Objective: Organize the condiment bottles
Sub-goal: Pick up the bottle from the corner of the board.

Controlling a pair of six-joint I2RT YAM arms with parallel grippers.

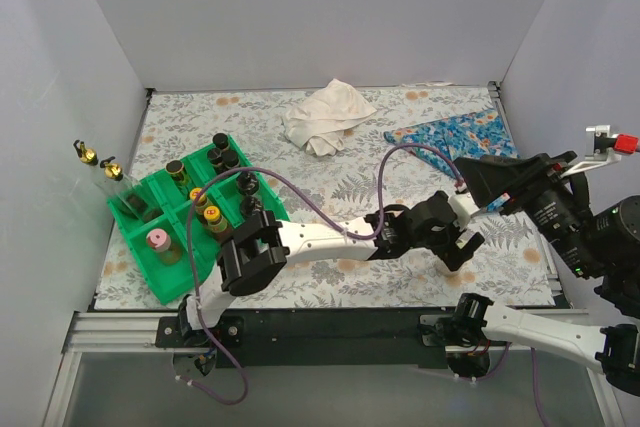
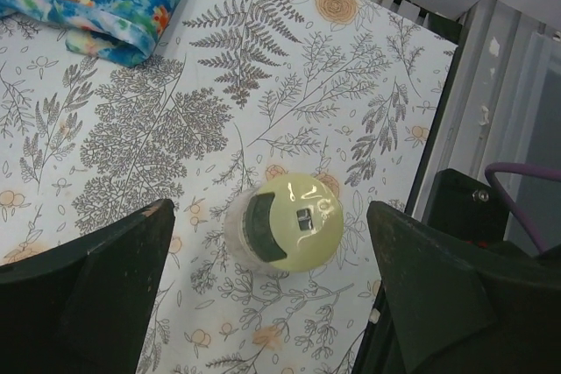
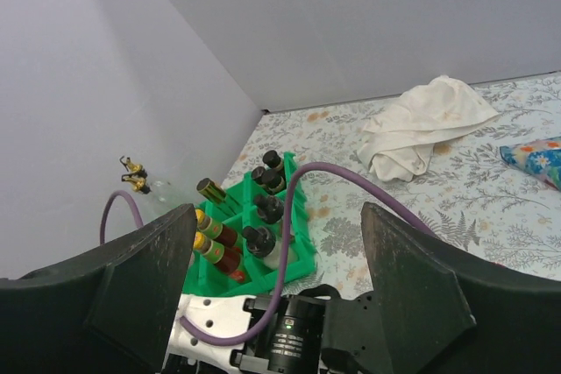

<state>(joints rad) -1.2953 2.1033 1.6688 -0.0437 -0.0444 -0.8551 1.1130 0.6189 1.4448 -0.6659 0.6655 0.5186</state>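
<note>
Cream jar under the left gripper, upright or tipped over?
Upright: the jar shows its round cap from above in the left wrist view.

My left arm stretches low across the worktop's right side, left tool facing down, spread wide. My right arm hovers above, right tool also spread wide.

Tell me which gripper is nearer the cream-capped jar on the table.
Left. The left gripper hangs open directly over the cream-capped jar, a finger on each side. The right gripper is open too, raised off to the side.
</note>
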